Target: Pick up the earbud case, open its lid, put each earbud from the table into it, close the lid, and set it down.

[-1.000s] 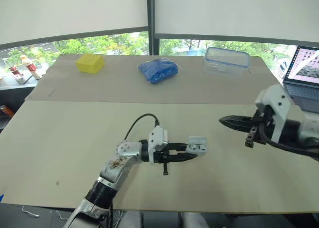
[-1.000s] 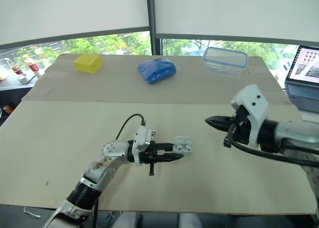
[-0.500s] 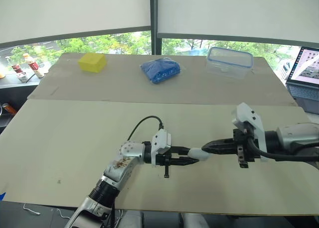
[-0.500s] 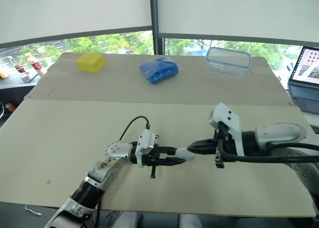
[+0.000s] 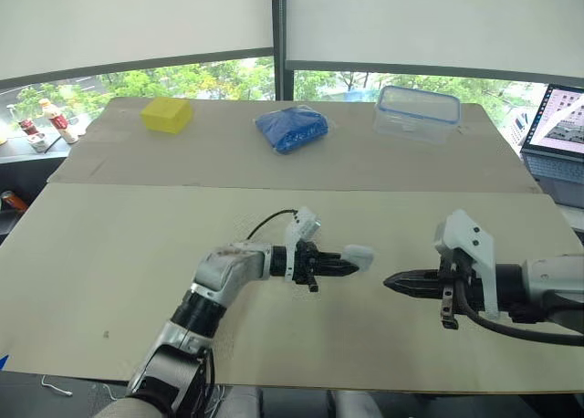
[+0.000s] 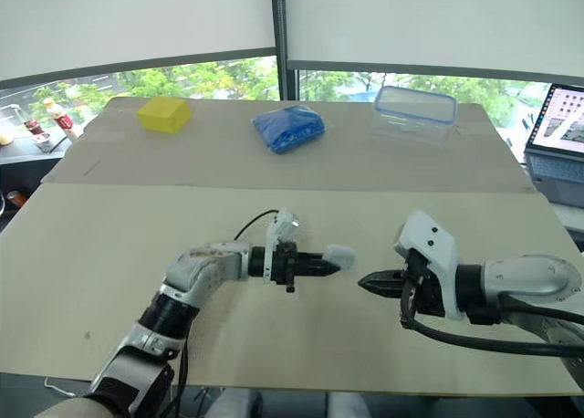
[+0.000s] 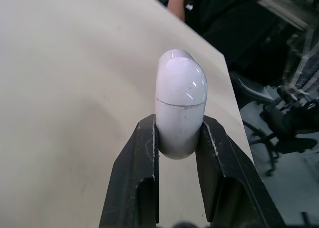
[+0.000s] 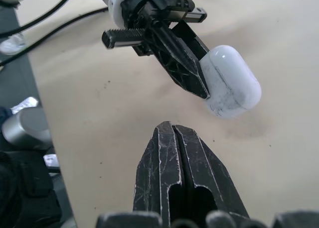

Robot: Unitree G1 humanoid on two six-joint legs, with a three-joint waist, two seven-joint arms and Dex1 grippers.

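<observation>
Over the table (image 5: 109,254), left gripper (image 5: 352,268) clamps the closed earbud case (image 7: 180,106).

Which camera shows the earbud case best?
The left wrist view: the earbud case sits centred, lid seam visible, in the left pincer. The right wrist view shows its side; the eye views show it far off.
</observation>
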